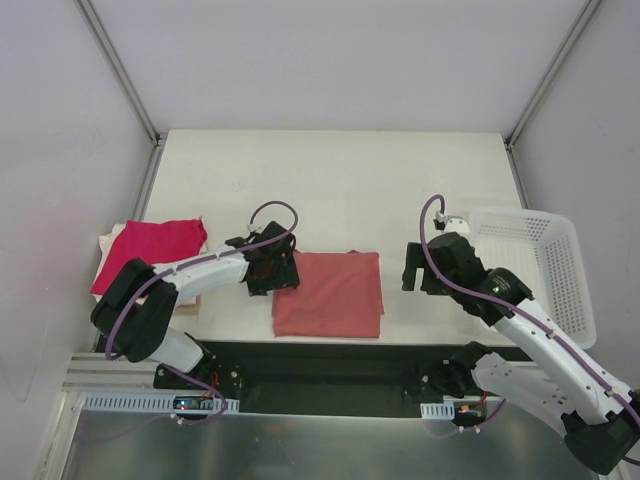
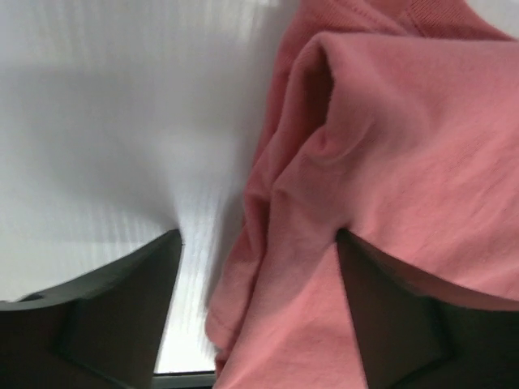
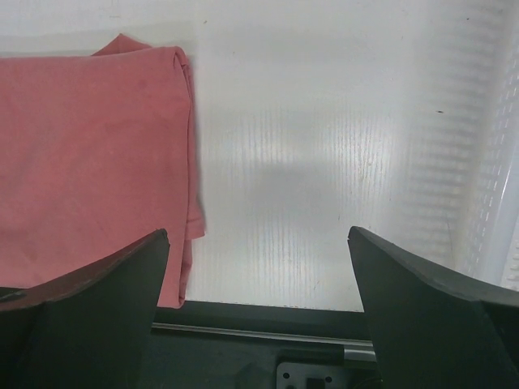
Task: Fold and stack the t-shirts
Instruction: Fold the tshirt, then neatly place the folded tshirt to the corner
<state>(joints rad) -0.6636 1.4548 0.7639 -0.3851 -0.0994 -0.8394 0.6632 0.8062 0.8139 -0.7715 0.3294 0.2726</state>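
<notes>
1 salmon t-shirt (image 1: 330, 293), 1 magenta t-shirt (image 1: 152, 250), 1 cream pile (image 1: 112, 243), 1 basket (image 1: 572, 290), 2 arms (image 1: 205, 268) (image 1: 530, 325)

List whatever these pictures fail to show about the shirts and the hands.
- Top view: the left hand covers the salmon shirt's left edge, so contact there is hidden.
- Top view: the magenta shirt and left arm cover the cream shirts; their number is unclear.
- Left wrist view: the salmon shirt runs past the right and bottom edges.
- Right wrist view: the basket is cut off at the right edge.
</notes>
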